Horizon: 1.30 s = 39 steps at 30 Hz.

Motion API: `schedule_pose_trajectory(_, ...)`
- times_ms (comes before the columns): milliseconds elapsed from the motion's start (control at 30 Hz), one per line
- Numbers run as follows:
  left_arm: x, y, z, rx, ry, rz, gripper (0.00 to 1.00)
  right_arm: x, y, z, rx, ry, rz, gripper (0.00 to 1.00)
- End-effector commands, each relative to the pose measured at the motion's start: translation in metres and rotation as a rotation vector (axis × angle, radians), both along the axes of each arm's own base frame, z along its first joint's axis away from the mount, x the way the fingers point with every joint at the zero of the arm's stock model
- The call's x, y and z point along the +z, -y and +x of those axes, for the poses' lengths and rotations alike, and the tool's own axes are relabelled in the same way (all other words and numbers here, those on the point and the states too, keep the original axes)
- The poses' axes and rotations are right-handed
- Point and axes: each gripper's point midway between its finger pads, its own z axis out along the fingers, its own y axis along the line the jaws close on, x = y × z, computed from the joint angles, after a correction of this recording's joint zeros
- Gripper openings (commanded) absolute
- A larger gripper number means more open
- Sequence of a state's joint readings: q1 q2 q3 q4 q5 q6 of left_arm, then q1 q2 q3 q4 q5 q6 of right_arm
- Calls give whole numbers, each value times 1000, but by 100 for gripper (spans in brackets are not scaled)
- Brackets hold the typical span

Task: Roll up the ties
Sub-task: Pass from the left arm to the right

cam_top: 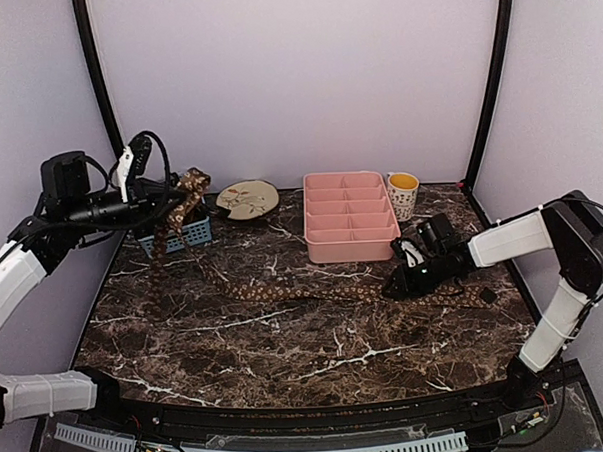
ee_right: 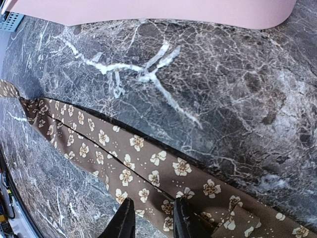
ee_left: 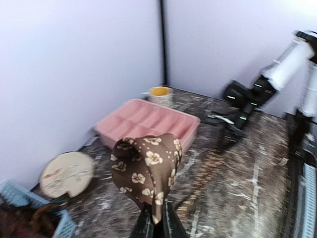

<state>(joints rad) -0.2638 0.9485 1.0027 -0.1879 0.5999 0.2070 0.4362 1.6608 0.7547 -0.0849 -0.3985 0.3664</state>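
One brown tie (cam_top: 284, 290) with tan flowers and dots runs across the marble table from the back left to the right. My left gripper (cam_top: 180, 203) is raised near the back left and is shut on one end of it. In the left wrist view that end stands as a folded loop (ee_left: 146, 166) above the closed fingers of the left gripper (ee_left: 154, 224). My right gripper (cam_top: 396, 285) is low over the tie's right part. In the right wrist view the right gripper (ee_right: 152, 220) has its fingers apart, with the flat tie (ee_right: 148, 168) lying under and between them.
A pink compartment tray (cam_top: 351, 248) stands at the back centre, with a mug (cam_top: 403, 194) to its right. A round plate (cam_top: 247, 199) and a blue basket (cam_top: 197, 232) are at the back left. Dark fabric (ee_left: 25, 223) lies in the basket. Purple walls enclose the table.
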Motion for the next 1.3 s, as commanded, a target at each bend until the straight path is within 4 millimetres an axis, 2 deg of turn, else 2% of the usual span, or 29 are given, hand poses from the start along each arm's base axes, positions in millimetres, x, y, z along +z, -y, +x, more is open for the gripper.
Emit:
schedule_pose_trajectory(0, -5, 56, -87, -583, -90, -43, 6, -29, 21, -26, 4, -134, -106, 29)
schedule_pose_trajectory(100, -6, 59, -106, -653, -113, -55, 4, -15, 15, -19, 9, -98, -77, 31)
schedule_pose_trajectory(200, 10, 57, -116, -664, -50, -90, 4, 6, 0, -9, 31, -57, -12, 34)
schedule_pose_trajectory(267, 22, 56, -123, -689, -9, -124, 4, 24, -18, -5, 66, -25, 40, 38)
schedule_pose_trajectory(367, 28, 60, -115, -693, -12, -140, 4, 53, -53, 3, 125, 37, 117, 46)
schedule_pose_trajectory(467, 27, 64, -108, -700, -32, -138, 4, 81, -95, 14, 182, 95, 178, 47)
schedule_pose_trajectory(633, 26, 65, -103, -693, -26, -130, 4, 102, -172, 28, 268, 129, 245, 43)
schedule_pose_trajectory(700, 23, 64, -100, -673, -23, -119, 4, 101, -199, 28, 300, 123, 261, 43)
schedule_pose_trajectory(767, 18, 64, -92, -633, -35, -106, 4, 87, -221, 23, 341, 86, 273, 47)
schedule_pose_trajectory(867, 7, 64, -70, -534, -68, -76, 4, 69, -240, 14, 380, 47, 273, 50)
schedule_pose_trajectory(933, 1, 61, -47, -423, -79, -56, 6, 55, -244, 6, 399, 12, 272, 46)
schedule_pose_trajectory(1000, -5, 54, -16, -268, -83, -45, 8, 45, -245, -6, 415, -22, 288, 39)
schedule_pose_trajectory(1100, -11, 52, 13, -189, -97, -51, 10, 32, -243, -30, 444, -69, 302, 33)
schedule_pose_trajectory(1267, 1, 58, 52, -112, -92, -116, 8, 27, -238, -65, 481, -68, 318, 22)
